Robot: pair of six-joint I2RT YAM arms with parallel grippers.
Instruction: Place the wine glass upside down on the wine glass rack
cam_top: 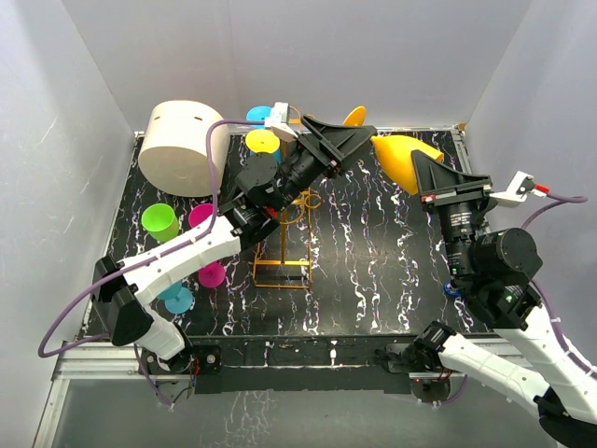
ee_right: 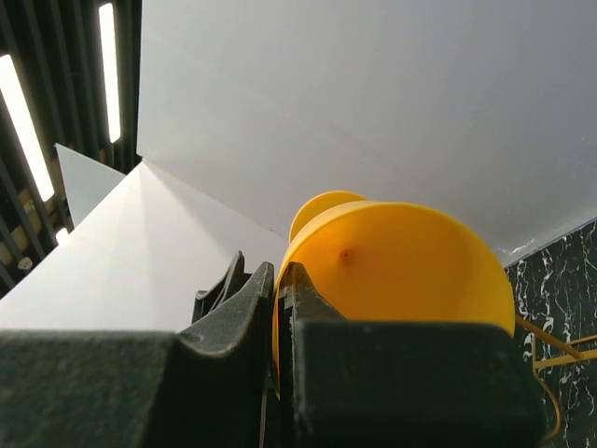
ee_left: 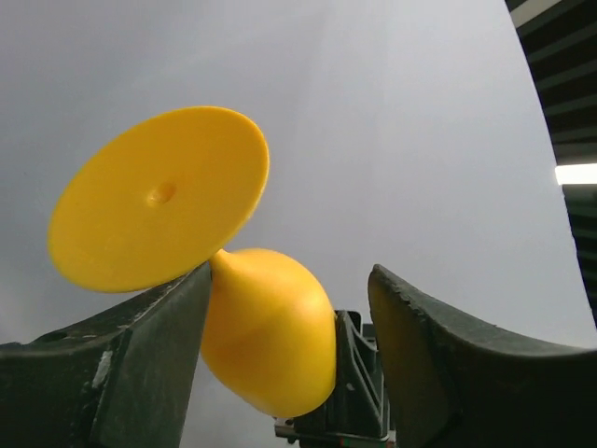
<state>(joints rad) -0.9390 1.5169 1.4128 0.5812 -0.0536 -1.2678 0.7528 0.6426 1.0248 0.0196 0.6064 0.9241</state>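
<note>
Yellow glass (cam_top: 399, 154) up in the air between two grippers.
The right gripper (ee_right: 277, 308) pinches the rim of the glass (ee_right: 401, 271), with the thin bowl wall between its two fingers. The left gripper (ee_left: 290, 273) has its fingers spread; the narrow end of the bowl sits between them, against one finger and apart from the other, and the foot is beyond the tips. The rack (cam_top: 280, 264) stands apart from all fingers, nearer the left ones. What the cream container (cam_top: 182, 145) holds cannot be seen.

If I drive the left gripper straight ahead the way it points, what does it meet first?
Probably the yellow wine glass: its bowl sits inside the open left gripper, and the right gripper grips its rim beyond.
</note>
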